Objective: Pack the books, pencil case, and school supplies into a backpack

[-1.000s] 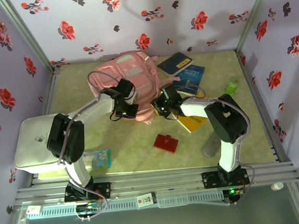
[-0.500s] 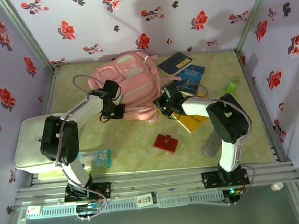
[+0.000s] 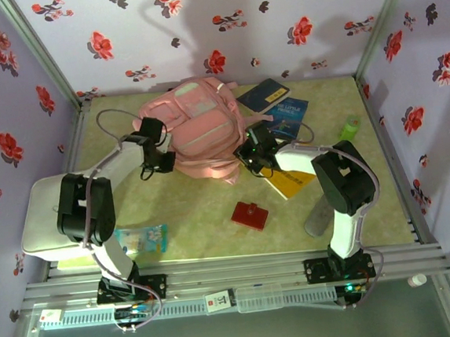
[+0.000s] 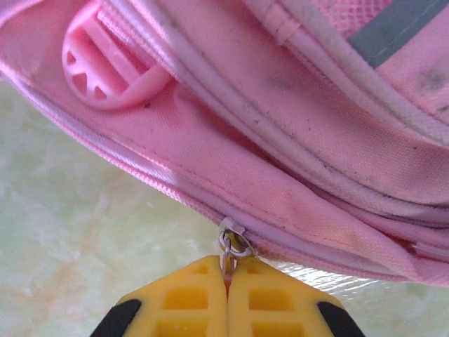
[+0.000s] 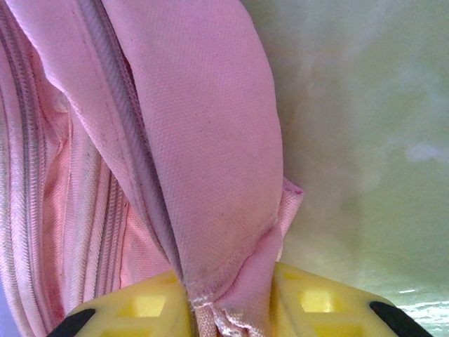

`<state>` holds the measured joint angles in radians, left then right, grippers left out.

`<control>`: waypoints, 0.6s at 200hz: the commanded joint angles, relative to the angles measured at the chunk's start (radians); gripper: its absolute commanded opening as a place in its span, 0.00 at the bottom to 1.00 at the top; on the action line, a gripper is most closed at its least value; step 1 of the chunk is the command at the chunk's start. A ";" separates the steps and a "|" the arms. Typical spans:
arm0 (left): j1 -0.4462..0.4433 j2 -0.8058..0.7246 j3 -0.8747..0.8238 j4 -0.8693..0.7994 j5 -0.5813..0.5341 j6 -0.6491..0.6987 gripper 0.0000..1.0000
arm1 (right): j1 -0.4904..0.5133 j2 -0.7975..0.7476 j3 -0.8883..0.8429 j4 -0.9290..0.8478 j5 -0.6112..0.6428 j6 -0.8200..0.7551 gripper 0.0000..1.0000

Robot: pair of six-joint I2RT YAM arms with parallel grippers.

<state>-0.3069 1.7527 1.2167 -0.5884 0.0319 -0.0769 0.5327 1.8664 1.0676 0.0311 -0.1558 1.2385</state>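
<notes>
Two grips on backpack (image 3: 202, 127): left hand (image 4: 226, 265) pinches zip pull (image 4: 231, 244), right hand (image 5: 228, 295) clamps its fabric edge; yellow book (image 3: 293, 182) just beside.

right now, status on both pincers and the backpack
Left pincer shut on zip pull. Right pincer shut on backpack fabric. Books, red square piece unpacked on table, none in the way.
</notes>
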 commanded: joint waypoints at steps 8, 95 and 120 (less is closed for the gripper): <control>0.041 0.026 0.023 0.056 -0.076 0.187 0.00 | -0.037 -0.021 0.019 -0.105 0.114 -0.053 0.30; 0.122 0.094 0.101 0.070 -0.217 0.202 0.00 | -0.039 -0.030 -0.004 -0.064 0.090 -0.058 0.30; 0.124 0.112 0.093 0.104 -0.255 0.171 0.00 | -0.025 -0.034 -0.015 -0.016 0.067 -0.052 0.30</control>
<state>-0.2173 1.8366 1.2861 -0.5396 -0.0868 0.1181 0.5240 1.8633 1.0763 0.0067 -0.1497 1.2030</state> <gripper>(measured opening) 0.057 0.303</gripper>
